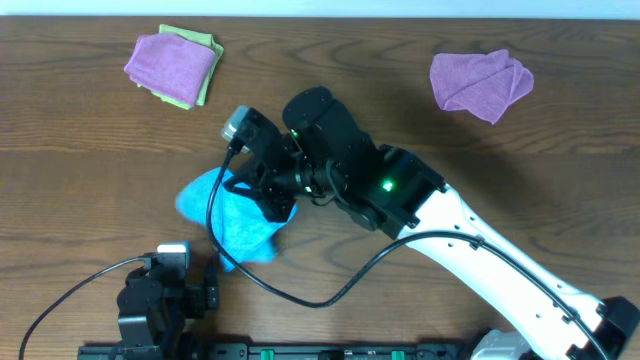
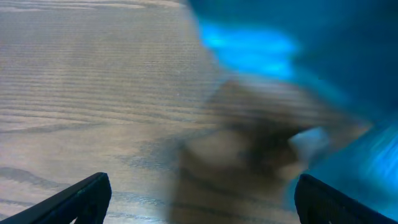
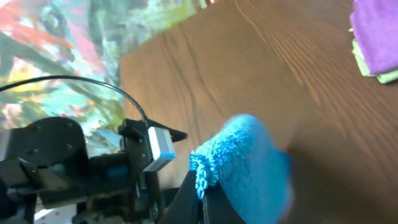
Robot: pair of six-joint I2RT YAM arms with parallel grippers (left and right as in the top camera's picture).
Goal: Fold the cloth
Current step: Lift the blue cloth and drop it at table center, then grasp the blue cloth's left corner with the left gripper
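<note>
The sky-blue cloth [image 1: 238, 222] hangs in the air above the wooden table near the front left. My right gripper [image 1: 276, 200] reaches in from the right and is shut on one fuzzy edge of the cloth [image 3: 245, 163]; the right wrist view shows its fingers [image 3: 204, 200] pinched together on that edge. My left gripper [image 1: 212, 284] sits low at the table's front, just beside the cloth's near corner. In the left wrist view it [image 2: 202, 185] stands open with only bare wood between the fingers. The blurred cloth [image 2: 249, 46] hangs ahead to the right, with a small white tag [image 2: 309, 142].
A purple cloth [image 1: 170, 60] lies on a lime-green cloth [image 1: 205, 82] at the back left. Another purple cloth [image 1: 482, 82] lies crumpled at the back right. A black cable [image 1: 213, 210] from the right wrist camera loops across the blue cloth.
</note>
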